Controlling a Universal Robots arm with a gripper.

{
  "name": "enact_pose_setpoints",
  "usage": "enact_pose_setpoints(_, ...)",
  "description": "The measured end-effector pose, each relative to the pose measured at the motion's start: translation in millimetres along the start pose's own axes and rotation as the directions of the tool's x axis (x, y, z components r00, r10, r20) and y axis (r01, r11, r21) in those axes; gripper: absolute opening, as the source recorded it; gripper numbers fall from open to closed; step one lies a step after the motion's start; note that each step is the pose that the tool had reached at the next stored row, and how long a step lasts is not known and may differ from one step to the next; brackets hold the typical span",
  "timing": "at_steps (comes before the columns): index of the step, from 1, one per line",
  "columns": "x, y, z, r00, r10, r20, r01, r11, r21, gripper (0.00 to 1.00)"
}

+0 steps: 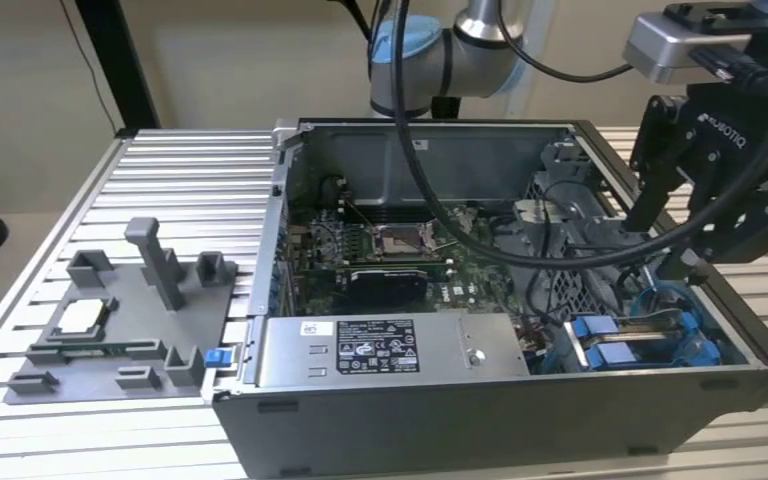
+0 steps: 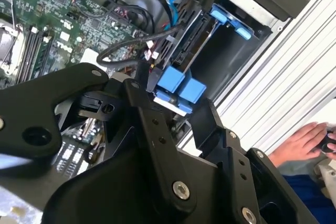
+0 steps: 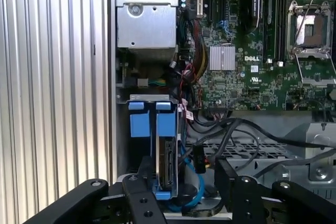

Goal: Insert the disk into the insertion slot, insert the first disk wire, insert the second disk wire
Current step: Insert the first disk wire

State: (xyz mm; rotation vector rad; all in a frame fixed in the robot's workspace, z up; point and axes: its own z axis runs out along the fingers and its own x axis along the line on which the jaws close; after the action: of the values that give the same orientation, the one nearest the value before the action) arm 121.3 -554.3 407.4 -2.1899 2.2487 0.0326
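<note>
We see the disk standing on edge, a silver slab clipped in a bright blue frame with two blue tabs at its end. It sits in the insertion slot of the grey cage, in a corner of the open computer case. The gripper hangs over it, its black fingers spread wide and grasping nothing. In both wrist views the disk lies between them; we cannot tell whether they touch it. A person's hand lies beyond the ribbed surface.
</note>
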Motion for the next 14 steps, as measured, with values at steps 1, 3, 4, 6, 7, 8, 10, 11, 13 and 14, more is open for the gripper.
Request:
enact_pose_setpoints(1, -0.3, 2.1, 0.2, 1.0000, 0.000, 0.0001, 0.000, 1.0000, 0.0013, 1.00)
enact_pose_setpoints(3, -0.9, 6.9, 0.7, 1.0000, 0.000, 0.0001, 0.000, 1.0000, 0.0057, 1.00)
enact_pose_setpoints(4, -1.2, 9.4, 1.0, 1.0000, 0.000, -0.0002, 0.000, 1.0000, 0.0082, 1.00)
enact_pose_setpoints(6, -1.5, 13.2, 1.4, 1.0000, -0.002, -0.0013, 0.002, 0.9999, 0.0121, 1.00)
enact_pose_setpoints(7, -1.5, 15.1, 1.7, 1.0000, -0.003, -0.0016, 0.003, 0.9999, 0.0140, 1.00)
enact_pose_setpoints(8, -1.5, 16.8, 1.9, 1.0000, -0.004, -0.0019, 0.004, 0.9999, 0.0157, 1.00)
enact_pose_setpoints(10, -1.5, 20.0, 2.2, 1.0000, -0.007, -0.0023, 0.007, 0.9998, 0.0188, 1.00)
enact_pose_setpoints(11, -1.4, 21.2, 2.4, 1.0000, -0.008, -0.0023, 0.008, 0.9998, 0.0199, 1.00)
enact_pose_setpoints(13, -1.3, 21.7, 2.4, 1.0000, -0.009, -0.0024, 0.009, 0.9998, 0.0201, 1.00)
enact_pose_setpoints(14, -1.4, 21.7, 2.3, 1.0000, -0.009, -0.0025, 0.009, 0.9998, 0.0201, 1.00)
